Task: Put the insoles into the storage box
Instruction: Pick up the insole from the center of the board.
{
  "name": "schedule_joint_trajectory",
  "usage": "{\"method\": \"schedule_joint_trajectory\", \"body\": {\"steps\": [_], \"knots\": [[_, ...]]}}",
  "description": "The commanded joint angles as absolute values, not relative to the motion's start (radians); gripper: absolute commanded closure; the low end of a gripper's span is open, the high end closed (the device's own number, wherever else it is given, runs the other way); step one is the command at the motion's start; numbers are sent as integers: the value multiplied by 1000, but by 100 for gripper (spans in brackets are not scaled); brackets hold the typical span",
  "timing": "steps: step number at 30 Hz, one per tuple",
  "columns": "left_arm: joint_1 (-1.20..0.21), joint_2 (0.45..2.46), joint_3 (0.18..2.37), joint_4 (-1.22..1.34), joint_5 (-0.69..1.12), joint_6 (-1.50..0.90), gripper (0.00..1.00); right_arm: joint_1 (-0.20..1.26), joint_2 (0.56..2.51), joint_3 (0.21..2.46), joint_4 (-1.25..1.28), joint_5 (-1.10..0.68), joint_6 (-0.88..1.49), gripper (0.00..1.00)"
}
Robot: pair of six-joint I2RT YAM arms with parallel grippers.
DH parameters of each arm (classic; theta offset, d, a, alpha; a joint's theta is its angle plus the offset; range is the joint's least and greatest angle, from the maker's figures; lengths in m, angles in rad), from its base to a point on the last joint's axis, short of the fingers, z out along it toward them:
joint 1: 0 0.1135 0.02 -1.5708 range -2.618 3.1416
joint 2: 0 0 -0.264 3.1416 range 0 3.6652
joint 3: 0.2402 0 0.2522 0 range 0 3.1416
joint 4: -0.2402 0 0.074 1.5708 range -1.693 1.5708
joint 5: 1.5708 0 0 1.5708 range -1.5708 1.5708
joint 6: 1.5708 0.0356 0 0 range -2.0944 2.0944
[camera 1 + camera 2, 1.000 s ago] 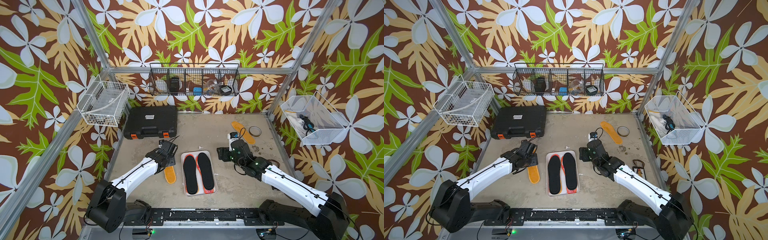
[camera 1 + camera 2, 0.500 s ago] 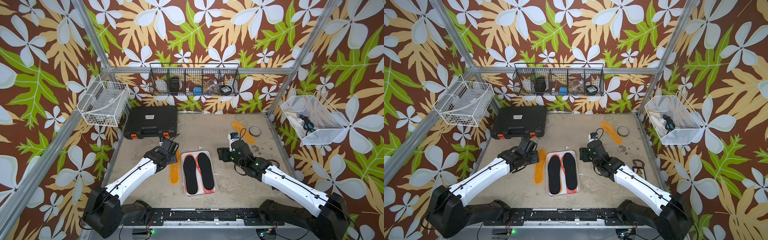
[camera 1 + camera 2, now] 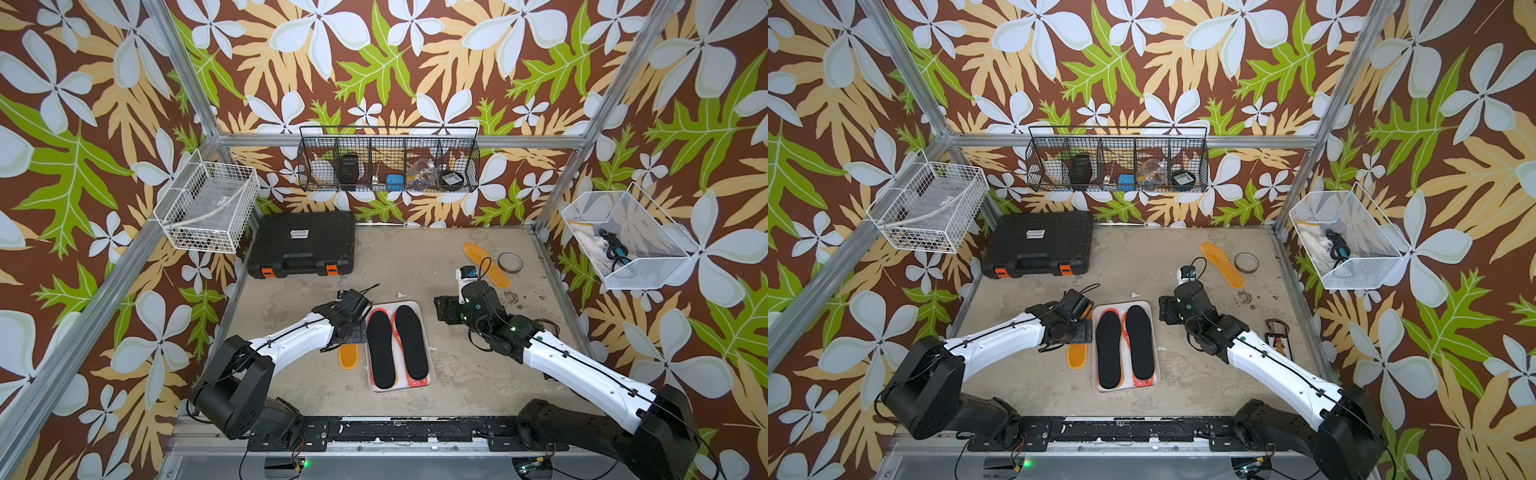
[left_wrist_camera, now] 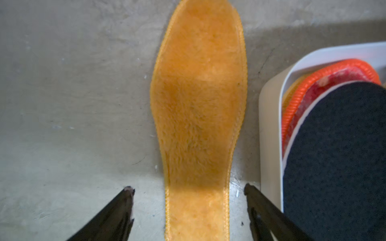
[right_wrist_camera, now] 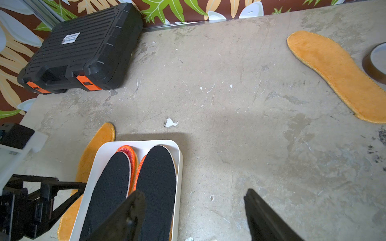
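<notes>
The white storage box (image 3: 400, 389) sits mid-table with two black insoles (image 3: 380, 349) on top of red-white, orange-rimmed ones (image 4: 296, 100). A fuzzy orange insole (image 3: 348, 357) (image 4: 198, 104) lies flat on the table along the box's left wall (image 4: 269, 125). My left gripper (image 4: 189, 188) is open above its heel end, one finger on each side with a gap to the insole. Another orange insole (image 3: 486, 259) (image 5: 338, 75) lies at the far right. My right gripper (image 5: 193, 193) hangs open and empty to the right of the box.
A black case with orange latches (image 3: 303, 245) stands at the back left. A tape roll (image 3: 510, 262) lies beside the far insole. Wire baskets hang on the left wall (image 3: 203, 208), back wall (image 3: 388, 160) and right wall (image 3: 623, 241). A small beaded item (image 3: 1281, 345) lies by the right arm.
My left jaws have spread wide and let go of the orange insole, which now lies flat beside the box. The right arm has not moved.
</notes>
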State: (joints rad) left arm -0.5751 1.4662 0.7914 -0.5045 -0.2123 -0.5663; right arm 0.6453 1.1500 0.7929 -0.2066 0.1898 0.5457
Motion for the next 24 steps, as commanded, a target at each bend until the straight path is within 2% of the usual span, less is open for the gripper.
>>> {"method": "schedule_joint_trajectory", "body": {"steps": [1,10,12,14,16,24], "knots": [[-583,1496,780,-451,-198,-551,13,645,1141,790,-192,206,552,21],[-590,1618,776,-392,-223,-542,11,645,1134,784,-195,207,553,21],[-592,1638,778,-384,-227,-537,15,644,1129,784,-196,210,552,21],[-592,1652,780,-394,-242,-541,26,644,1124,788,-200,212,552,21],[-592,1644,773,-400,-256,-548,31,645,1119,790,-208,215,551,21],[-592,1574,787,-458,-296,-564,36,644,1121,786,-196,213,552,21]]}}
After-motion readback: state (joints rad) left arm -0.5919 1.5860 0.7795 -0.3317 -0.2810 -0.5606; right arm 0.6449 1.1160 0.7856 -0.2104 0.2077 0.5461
